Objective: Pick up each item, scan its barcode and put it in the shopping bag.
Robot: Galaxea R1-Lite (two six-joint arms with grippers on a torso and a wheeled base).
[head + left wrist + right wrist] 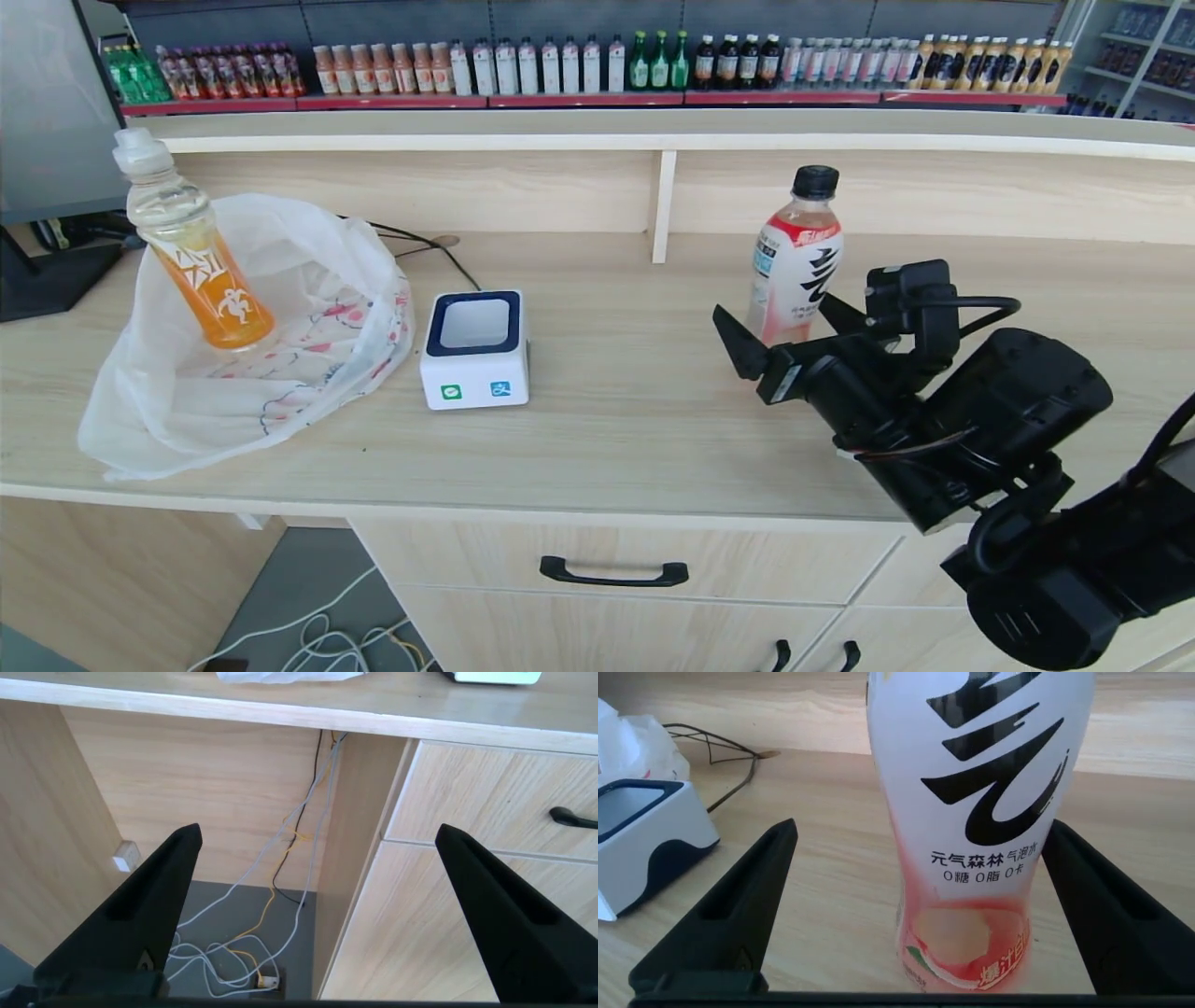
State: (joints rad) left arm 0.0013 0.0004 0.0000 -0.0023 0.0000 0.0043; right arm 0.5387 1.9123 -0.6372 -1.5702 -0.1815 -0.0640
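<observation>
A pink-and-white drink bottle (pixel 796 257) with a black cap stands upright on the right of the wooden counter (pixel 635 411). My right gripper (pixel 782 322) is open at its base. In the right wrist view the bottle (pixel 976 831) stands between the spread fingers (pixel 738 915) of that gripper (pixel 923 831), with gaps on both sides. An orange drink bottle (pixel 201 271) leans in the white shopping bag (pixel 280 373) at the left. The white scanner (pixel 474 348) sits between bag and pink bottle. My left gripper (pixel 318 833) hangs open and empty below the counter's front edge.
A black cable (pixel 439 247) runs behind the scanner. A raised wooden ledge with a divider (pixel 663 205) backs the counter. Drawers with black handles (pixel 613 572) lie under the counter. Loose cables (pixel 271 915) hang in the open bay in front of my left gripper.
</observation>
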